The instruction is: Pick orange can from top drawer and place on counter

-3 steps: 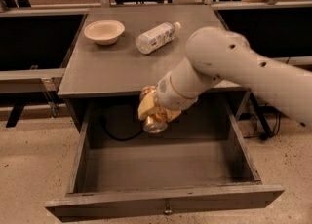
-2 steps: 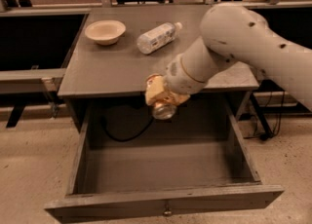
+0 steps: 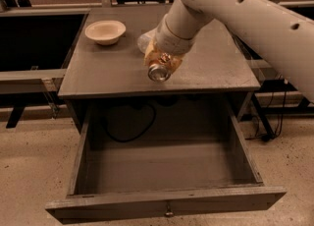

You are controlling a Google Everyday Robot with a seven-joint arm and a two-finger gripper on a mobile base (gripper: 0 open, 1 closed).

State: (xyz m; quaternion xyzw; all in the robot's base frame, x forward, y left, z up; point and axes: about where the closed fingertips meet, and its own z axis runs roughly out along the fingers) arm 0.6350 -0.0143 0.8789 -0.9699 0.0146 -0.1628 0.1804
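Orange-gold and dented, the orange can (image 3: pixel 158 71) hangs in the air over the front part of the counter (image 3: pixel 103 72), its silver end turned toward the camera. The gripper (image 3: pixel 161 61) is clamped on it from above, at the end of the pale arm (image 3: pixel 230 9) that reaches in from the upper right. A second ago the can was lower, level with the counter's front edge and over the open drawer. It has since been carried up and back, so it now sits above the grey tabletop, clear of the surface as far as can be seen.

The top drawer (image 3: pixel 167 201) stands pulled fully out, as before, its small round knob (image 3: pixel 169 213) at the middle of the front panel. A dark cable (image 3: pixel 132 130) loops in the shadow under the counter, inside the drawer at its back.

On the counter's far left the pale bowl (image 3: pixel 105 30) rests where it was. The clear bottle (image 3: pixel 143 40), earlier in plain view beside the bowl, is now mostly covered by the arm, with only one end showing.
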